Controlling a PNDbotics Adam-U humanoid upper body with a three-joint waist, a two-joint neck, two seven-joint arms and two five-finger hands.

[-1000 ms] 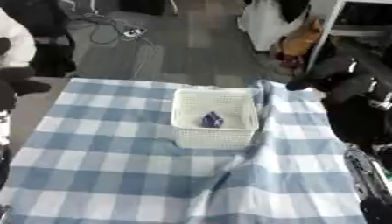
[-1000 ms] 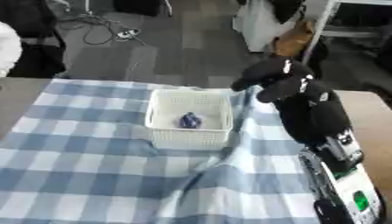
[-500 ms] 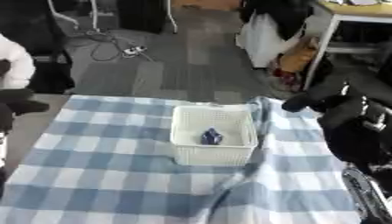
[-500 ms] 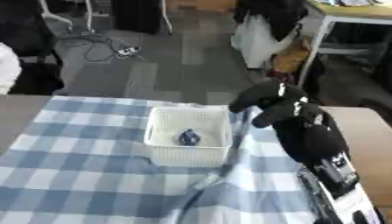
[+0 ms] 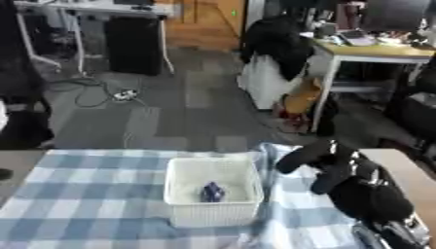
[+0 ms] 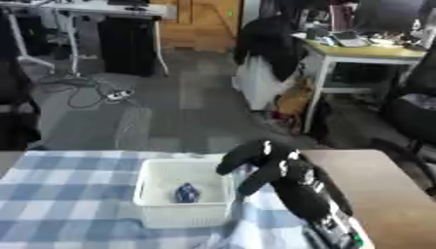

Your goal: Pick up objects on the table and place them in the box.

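A white mesh box (image 5: 213, 189) stands on the blue-and-white checked cloth (image 5: 85, 194). In it lies one small purple-blue object (image 5: 211, 192). My black right hand (image 5: 328, 163) hovers just right of the box, level with its far right corner, fingers relaxed and drooping, with nothing in them. Its forearm (image 5: 371, 199) runs down to the lower right. A dark sliver at the left edge (image 5: 3, 173) may be my left hand. No other loose object shows on the cloth.
The cloth is rucked into a fold (image 5: 271, 204) along the box's right side. Bare wooden table (image 6: 374, 185) shows to the right. Beyond the table lie grey floor, cables, a desk (image 5: 374, 48) and dark chairs.
The camera has tilted up, so the table sits lower in the picture and more of the room shows. My right hand stays beside the box's right side.
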